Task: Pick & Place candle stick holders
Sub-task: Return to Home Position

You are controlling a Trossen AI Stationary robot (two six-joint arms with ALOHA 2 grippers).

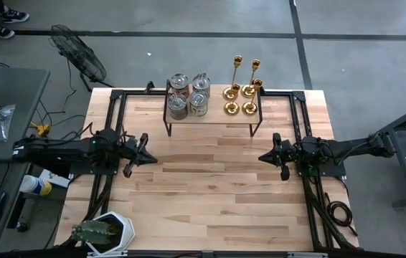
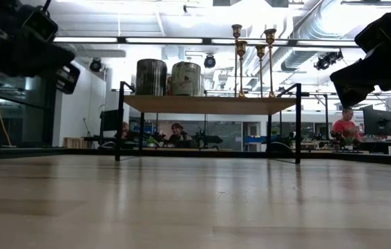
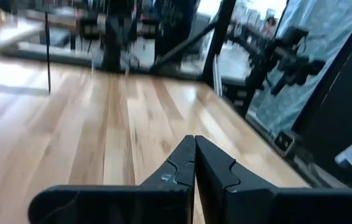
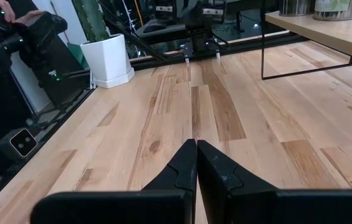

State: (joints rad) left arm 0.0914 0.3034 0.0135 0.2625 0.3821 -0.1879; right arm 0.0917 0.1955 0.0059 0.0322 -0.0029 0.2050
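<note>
The wooden counter (image 1: pixel 203 186) is carrying a black-legged shelf (image 1: pixel 215 115) at its far edge. My left tool (image 1: pixel 145 152) and right tool (image 1: pixel 264 156) are hovering over bare wood at opposite sides, facing each other. Each wrist view is showing its fingers pressed together, gripping nothing. On the shelf's left half four silver-grey holders (image 1: pixel 189 95) are sitting in a square, though the low view is showing only two. Four gold candlesticks (image 1: pixel 248 91) are standing on the right half, and their differing heights are reading clearly only from low down.
</note>
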